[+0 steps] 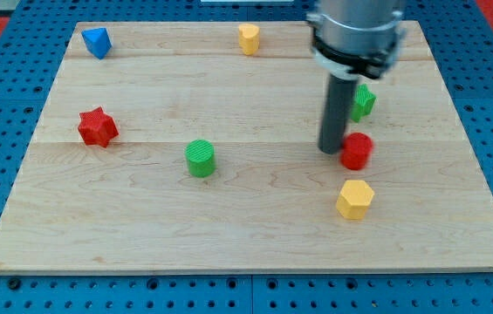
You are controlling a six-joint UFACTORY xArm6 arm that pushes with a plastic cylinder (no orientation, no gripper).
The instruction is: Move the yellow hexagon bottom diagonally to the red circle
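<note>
The yellow hexagon (355,199) lies on the wooden board toward the view's lower right. The red circle (357,150) sits just above it, slightly to the right of my rod. My tip (331,150) rests on the board right beside the red circle's left side, touching or nearly touching it, and above and to the left of the yellow hexagon.
A green block (364,101) sits behind my rod, partly hidden. A green circle (200,158) is at the middle left, a red star (98,127) at the left, a blue block (97,41) at the top left, a second yellow block (248,38) at the top middle. The board (141,227) ends near the view's bottom.
</note>
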